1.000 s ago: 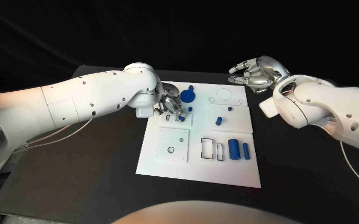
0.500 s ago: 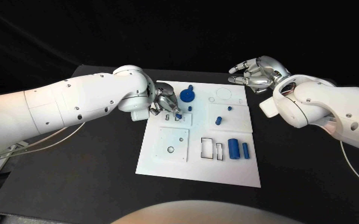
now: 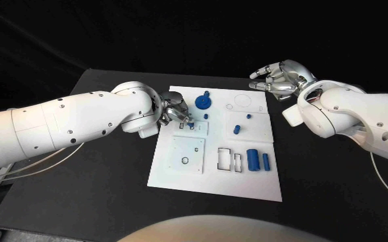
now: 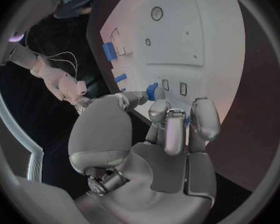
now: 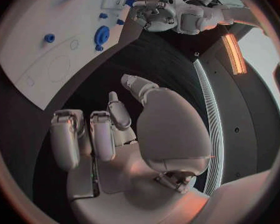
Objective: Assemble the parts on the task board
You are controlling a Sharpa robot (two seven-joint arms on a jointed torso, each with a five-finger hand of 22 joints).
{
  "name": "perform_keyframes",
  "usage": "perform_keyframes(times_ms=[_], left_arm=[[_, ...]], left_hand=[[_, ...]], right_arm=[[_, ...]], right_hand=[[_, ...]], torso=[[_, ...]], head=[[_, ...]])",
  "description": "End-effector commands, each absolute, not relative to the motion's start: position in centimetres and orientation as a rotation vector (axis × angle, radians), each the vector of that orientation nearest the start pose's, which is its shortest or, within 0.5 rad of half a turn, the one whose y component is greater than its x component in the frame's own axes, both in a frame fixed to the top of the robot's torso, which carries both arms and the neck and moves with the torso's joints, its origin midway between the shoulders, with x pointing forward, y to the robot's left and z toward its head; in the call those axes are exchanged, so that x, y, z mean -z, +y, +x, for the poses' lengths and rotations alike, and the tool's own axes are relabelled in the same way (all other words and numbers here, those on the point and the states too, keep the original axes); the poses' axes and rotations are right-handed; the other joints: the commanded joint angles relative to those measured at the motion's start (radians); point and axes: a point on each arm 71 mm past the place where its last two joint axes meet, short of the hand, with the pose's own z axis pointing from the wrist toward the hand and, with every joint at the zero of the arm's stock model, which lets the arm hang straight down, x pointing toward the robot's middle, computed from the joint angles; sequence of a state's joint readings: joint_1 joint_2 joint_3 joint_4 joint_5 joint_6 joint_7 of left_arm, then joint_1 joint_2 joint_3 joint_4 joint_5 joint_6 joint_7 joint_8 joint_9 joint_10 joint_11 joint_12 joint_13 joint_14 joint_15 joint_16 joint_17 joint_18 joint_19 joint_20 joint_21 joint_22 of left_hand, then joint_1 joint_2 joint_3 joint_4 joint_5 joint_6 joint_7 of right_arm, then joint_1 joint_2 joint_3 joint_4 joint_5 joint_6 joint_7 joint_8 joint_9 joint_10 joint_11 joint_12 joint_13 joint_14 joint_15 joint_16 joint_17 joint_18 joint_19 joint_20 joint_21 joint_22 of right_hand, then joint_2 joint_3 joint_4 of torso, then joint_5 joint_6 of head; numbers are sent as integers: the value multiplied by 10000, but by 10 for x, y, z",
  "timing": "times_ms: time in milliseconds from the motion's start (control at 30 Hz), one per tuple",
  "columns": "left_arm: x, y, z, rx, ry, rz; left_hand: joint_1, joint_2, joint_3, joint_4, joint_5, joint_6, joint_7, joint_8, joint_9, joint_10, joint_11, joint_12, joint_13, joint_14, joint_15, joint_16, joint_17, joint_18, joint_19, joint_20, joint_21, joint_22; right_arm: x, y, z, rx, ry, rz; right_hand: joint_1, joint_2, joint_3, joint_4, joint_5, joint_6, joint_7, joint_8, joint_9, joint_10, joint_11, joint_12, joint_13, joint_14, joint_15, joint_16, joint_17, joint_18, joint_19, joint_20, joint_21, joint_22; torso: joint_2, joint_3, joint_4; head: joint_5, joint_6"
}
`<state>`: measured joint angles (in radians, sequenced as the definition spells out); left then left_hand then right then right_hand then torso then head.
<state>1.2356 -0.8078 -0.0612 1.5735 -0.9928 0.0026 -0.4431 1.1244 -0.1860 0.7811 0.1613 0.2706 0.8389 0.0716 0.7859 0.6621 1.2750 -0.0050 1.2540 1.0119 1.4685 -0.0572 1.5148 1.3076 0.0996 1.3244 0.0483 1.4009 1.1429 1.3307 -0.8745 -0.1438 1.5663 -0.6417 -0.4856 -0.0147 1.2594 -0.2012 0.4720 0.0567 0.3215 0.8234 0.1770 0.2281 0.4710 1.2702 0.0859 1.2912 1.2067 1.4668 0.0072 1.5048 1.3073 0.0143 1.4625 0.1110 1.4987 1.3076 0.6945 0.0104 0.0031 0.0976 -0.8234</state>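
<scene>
White flat rectangular task board [image 3: 212, 180] on black table [image 3: 97, 197]; small blue plastic parts [image 3: 253, 160]; silver many-fingered hands [image 3: 279, 80] on white arms [image 3: 73, 124].

The left hand [image 3: 175, 113] crowds the task board [image 3: 212, 189] at nine o'clock; its six o'clock end lies open.

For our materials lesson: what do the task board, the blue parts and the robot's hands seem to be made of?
Task board: probably matte white plastic, flat and dull. Blue parts, such as the round part: likely moulded or printed plastic, uniform colour, no shine. Left hand and right hand: silvery, with soft highlights; metal or coated plastic, unclear.
</scene>
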Motion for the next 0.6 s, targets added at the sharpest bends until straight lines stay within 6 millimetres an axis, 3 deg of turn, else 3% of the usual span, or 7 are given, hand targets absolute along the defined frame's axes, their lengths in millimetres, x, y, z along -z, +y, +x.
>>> perform_keyframes(times_ms=[33, 600], left_arm=[[204, 179, 472, 6250, 21140, -2073], [211, 174, 472, 5650, 21096, -1583]], left_hand=[[-30, -42, 1838, -1840, 46, 73, -1, 45, 13, 95, -8, 52, 23, 706, -83, 12, 1477, -127, 78, -20, 72, 41], [-46, -72, 1848, -1833, 99, 108, -16, 46, 11, 152, -23, 86, 82, 708, -95, 13, 1482, -139, 118, -31, 102, 104]], right_arm=[[160, -219, 492, -9687, 16569, 5988], [161, -220, 491, -9670, 16597, 6006]], right_hand=[[-88, -6, -4, 51, 3, 16, -41, 40, 17, -60, -2, -25, -10, 632, 14, -21, 961, 101, 578, 15, -28, 1856], [-118, 4, -10, 90, 2, 9, -41, 58, 16, -53, -3, -21, -11, 636, 12, -18, 972, 101, 579, 13, -29, 1857]], torso=[[-6, -4, 5], [19, 3, -9]], head=[[-3, -6], [15, -41]])
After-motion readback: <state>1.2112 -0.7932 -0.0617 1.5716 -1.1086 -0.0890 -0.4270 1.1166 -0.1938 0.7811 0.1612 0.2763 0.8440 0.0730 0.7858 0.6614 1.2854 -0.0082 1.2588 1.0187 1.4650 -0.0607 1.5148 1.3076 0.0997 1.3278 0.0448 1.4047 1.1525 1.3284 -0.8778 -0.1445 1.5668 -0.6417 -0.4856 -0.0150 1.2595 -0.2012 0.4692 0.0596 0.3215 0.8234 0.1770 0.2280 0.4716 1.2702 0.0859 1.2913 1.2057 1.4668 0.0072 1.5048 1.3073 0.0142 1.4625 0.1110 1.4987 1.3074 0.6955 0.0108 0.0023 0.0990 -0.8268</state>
